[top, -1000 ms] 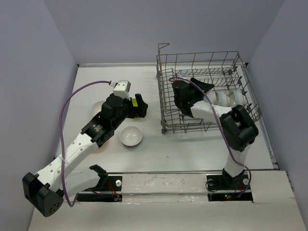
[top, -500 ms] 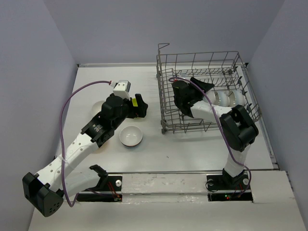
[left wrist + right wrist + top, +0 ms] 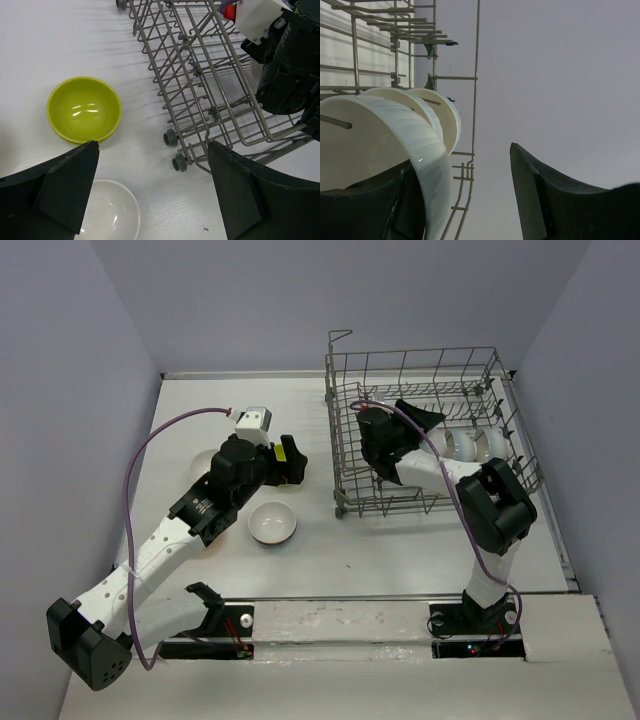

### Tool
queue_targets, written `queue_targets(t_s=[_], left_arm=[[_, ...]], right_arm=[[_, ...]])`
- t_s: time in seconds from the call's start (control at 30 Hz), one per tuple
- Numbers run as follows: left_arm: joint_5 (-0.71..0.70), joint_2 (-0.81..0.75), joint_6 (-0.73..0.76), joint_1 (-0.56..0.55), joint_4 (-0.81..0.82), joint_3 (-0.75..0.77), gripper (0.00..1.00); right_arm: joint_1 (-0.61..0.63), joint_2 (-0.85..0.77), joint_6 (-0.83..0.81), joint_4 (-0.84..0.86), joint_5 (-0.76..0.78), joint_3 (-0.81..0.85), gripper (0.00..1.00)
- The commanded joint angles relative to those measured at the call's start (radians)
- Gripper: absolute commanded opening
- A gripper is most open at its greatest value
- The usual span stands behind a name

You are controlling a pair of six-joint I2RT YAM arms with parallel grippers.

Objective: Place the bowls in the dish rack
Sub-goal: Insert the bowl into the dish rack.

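Three white bowls (image 3: 470, 445) stand on edge in the right half of the dish rack (image 3: 420, 365) in the top external view, and the right gripper (image 3: 420, 428) sits inside the rack just beside them. On the table (image 3: 400, 550) left of the rack a white bowl (image 3: 272, 523) sits upright. The left gripper (image 3: 288, 466) hangs over a lime bowl (image 3: 283, 451) near the rack's left wall. In the left wrist view, both fingers (image 3: 67, 185) are spread wide and clasp nothing. The lime bowl lies upright on the table beyond them, the white bowl is partly hidden by one finger, and the rack's corner is near both bowls. In the right wrist view, the nearest bowl (image 3: 395, 145) stands just beside one finger (image 3: 365, 205). The other finger is clear of it, so the jaws are apart and hold nothing.
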Motion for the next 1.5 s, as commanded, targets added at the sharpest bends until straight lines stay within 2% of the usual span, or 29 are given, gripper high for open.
queue_targets(t_s=[0.0,0.17,0.3,0.47,0.67,0.87,1.13,1.47], left_arm=[[-0.013,-0.008,0.015,-0.006,0.018,-0.014,0.99],[-0.015,-0.008,0.015,-0.006,0.018,-0.014,0.99],[-0.016,-0.008,0.017,-0.006,0.018,-0.014,0.99],[-0.016,-0.007,0.015,-0.008,0.017,-0.014,0.99],[-0.015,-0.005,0.017,-0.009,0.017,-0.014,0.99],[-0.019,-0.005,0.018,-0.011,0.015,-0.016,0.99],[-0.019,-0.004,0.017,-0.012,0.015,-0.016,0.99],[-0.027,0.002,0.021,-0.012,0.014,-0.016,0.99]], right_arm=[[0.041,0.032,0.019,-0.006,0.010,0.006,0.65],[0.041,0.036,0.026,-0.012,0.007,0.008,0.66],[0.041,0.038,0.031,-0.021,0.006,0.008,0.77],[0.041,0.035,0.035,-0.026,0.004,0.008,0.83],[0.041,0.032,0.045,-0.034,0.001,0.008,0.86],[0.050,0.033,0.083,-0.081,-0.014,0.012,0.99],[0.077,0.026,0.218,-0.238,-0.057,0.061,1.00],[0.096,-0.017,0.273,-0.278,-0.095,0.048,1.00]])
